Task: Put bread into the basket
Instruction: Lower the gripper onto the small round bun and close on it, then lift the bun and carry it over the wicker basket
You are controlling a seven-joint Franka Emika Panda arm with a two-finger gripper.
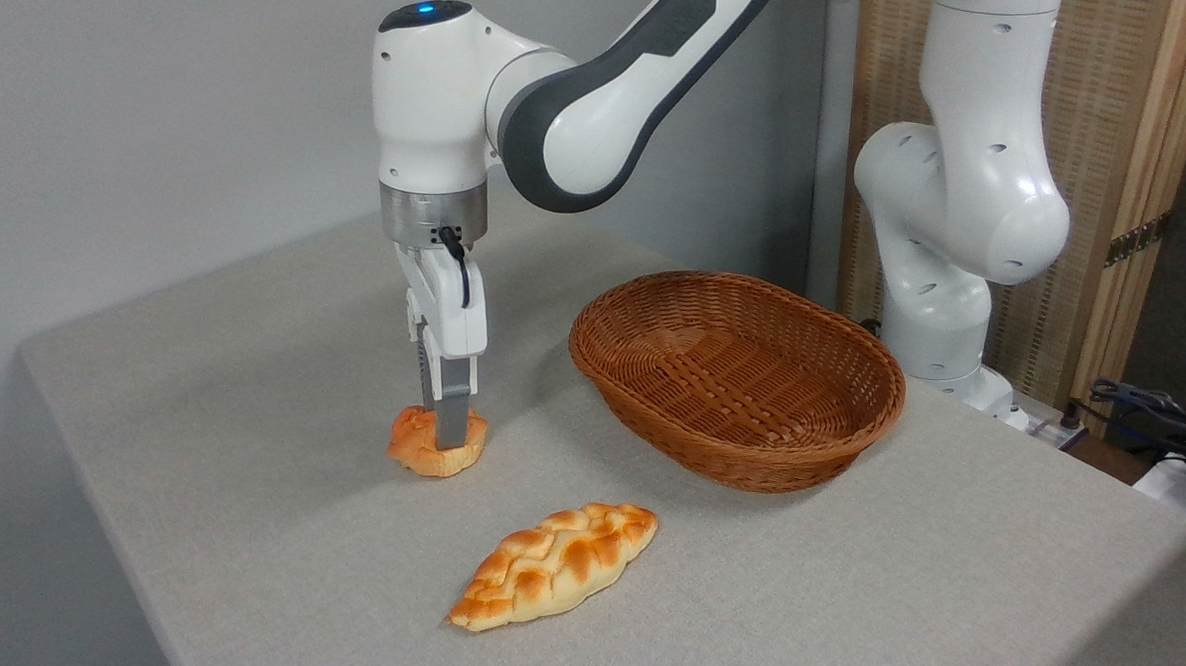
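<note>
The jaws of the gripper close around the bread, which rests on the table. The basket at its three o'clock holds nothing; a braided loaf lies at five o'clock.

You're looking at a glossy white arm of rounded shells with dark grey joint bands, small screw holes, a blue light on top of the wrist, a silver collar below, a black cable, and a white tool with grey fingers.
</note>
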